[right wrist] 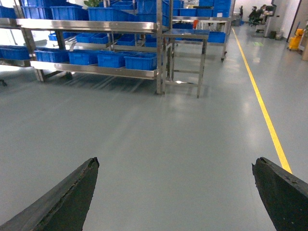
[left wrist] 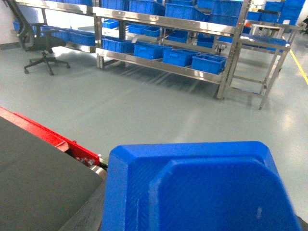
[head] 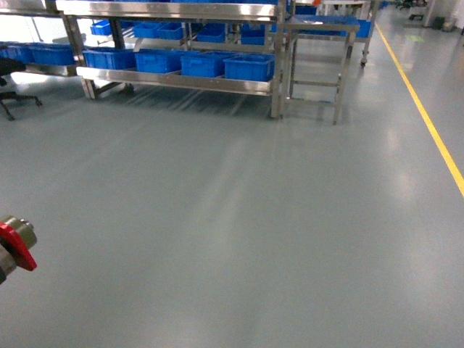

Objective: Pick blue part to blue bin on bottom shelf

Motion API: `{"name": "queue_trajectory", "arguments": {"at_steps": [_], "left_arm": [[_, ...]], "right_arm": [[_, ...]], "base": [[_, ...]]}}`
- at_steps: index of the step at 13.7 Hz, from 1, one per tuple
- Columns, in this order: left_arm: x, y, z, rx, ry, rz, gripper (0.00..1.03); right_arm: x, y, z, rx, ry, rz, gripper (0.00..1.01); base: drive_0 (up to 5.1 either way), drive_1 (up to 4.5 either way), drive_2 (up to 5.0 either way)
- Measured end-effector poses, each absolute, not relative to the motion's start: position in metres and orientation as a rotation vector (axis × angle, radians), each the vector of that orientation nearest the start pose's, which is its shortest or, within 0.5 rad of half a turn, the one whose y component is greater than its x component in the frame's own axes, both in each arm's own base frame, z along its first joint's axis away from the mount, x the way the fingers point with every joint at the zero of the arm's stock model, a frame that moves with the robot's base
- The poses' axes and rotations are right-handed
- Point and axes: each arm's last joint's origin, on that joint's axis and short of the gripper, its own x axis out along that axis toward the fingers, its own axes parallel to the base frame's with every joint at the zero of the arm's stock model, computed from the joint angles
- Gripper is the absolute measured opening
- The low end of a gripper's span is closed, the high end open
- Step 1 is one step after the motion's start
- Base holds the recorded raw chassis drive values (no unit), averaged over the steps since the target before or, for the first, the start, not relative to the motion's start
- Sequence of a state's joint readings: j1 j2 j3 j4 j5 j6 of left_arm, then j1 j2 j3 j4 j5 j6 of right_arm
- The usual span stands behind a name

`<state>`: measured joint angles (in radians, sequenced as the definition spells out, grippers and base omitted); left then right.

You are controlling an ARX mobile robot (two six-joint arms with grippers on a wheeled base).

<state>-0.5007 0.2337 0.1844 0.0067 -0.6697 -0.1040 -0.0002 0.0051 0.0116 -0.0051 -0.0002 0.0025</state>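
We find the part point(left wrist: 202, 187) filling the left wrist view, seemingly carried. The left pincer is hidden, so we cannot tell its grip. The right pincer point(right wrist: 175, 202) gapes empty. We judge the part rigid, light and smooth, best clamped across its flat faces.

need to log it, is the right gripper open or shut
Open. In the right wrist view its two dark fingers sit far apart at the lower corners, with only bare grey floor between them and nothing held.

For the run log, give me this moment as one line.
approach | left gripper: holding blue part | right gripper: open | blue bins on bottom shelf ahead
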Motion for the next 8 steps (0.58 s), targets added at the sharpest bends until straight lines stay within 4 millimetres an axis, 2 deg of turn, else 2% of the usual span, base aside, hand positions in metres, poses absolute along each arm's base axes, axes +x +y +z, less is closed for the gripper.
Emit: {"name": "queue_trajectory", "arguments": {"at_steps": [8], "left_arm": [[0.0974,-0.0328,0.2087,-0.08,0.027,0.171,0.44]], "right_arm": [[0.0973,0.0,0.1666,0.003,-0.001,0.0,0.98]], "base": [[-1.6,-1.64,-1.6]]}}
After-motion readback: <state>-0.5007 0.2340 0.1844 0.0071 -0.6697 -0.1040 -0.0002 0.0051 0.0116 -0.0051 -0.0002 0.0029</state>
